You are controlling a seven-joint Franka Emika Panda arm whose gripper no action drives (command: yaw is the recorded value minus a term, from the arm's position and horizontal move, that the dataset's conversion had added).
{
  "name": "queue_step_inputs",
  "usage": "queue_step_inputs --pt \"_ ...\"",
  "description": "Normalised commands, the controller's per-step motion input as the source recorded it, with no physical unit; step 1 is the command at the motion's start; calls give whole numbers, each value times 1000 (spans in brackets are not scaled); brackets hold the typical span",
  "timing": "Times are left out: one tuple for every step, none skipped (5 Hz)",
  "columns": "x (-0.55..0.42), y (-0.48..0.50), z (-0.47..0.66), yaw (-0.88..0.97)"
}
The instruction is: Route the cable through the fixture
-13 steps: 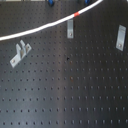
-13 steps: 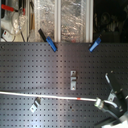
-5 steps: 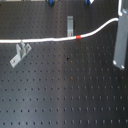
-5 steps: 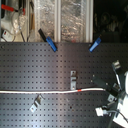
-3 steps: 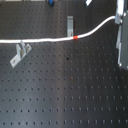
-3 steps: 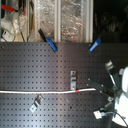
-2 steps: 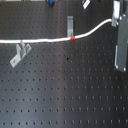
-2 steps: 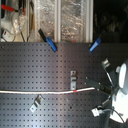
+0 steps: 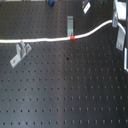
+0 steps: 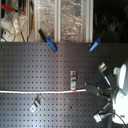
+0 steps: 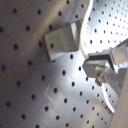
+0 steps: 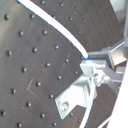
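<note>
White cable [image 9: 35, 40] runs from the first exterior view's left, past the bracket [image 9: 70, 23] at its red band [image 9: 72, 37], to the gripper [image 12: 92, 67], closed on it. Cable has lowered toward the counter [image 9: 65, 90]; routing pends.

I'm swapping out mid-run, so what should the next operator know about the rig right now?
Gripper: shut on the cable, as both wrist views show.
Cable: stretches from the first exterior view's left edge across the black pegboard toward the gripper at upper right. Its red band sits at the foot of the middle bracket.
Left bracket: cable passes by its top; whether it is seated cannot be told.
Another bracket lies close beside the gripper.
Left: seat the cable in the fixtures and confirm before release.
</note>
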Motion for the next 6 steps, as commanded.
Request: queue_step_inputs --pt "-37 258 45 -134" --pt "168 459 133 0" --pt "164 283 239 -23" --pt "73 -55 164 0" --pt "-13 -400 5 0" --pt "13 -298 -50 0"
